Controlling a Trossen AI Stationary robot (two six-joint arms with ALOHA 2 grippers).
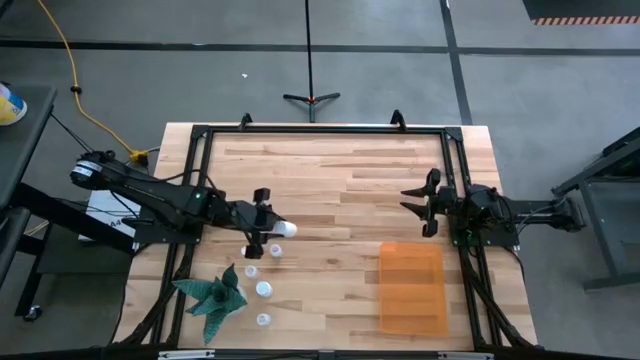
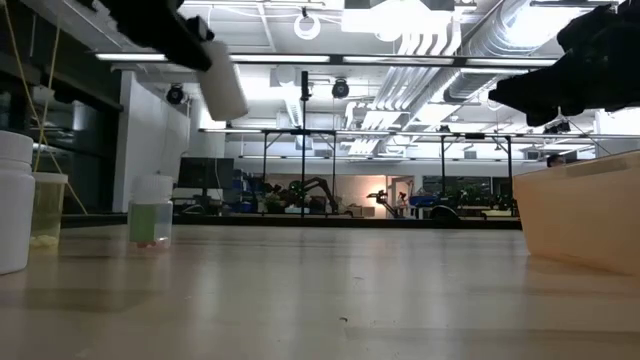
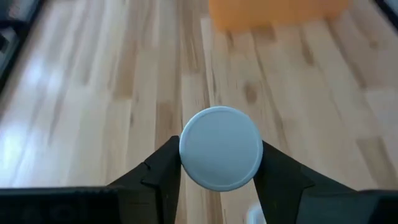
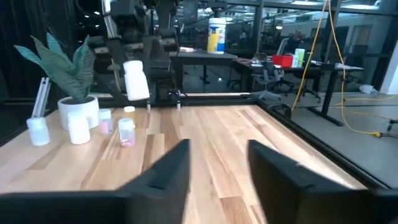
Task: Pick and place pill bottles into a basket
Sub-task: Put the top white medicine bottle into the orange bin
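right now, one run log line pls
left tool: holds small white pill bottle aloft | right tool: open, idle | translucent orange plastic basket: no bottles

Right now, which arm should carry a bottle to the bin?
Left. The left gripper is already shut on a pill bottle, lifted off the table. The right gripper hangs open and empty beside the orange bin.

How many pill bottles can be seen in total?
6. One pill bottle is held in the left gripper above the table; five stand on the table near the green plant. The arm may hide others.
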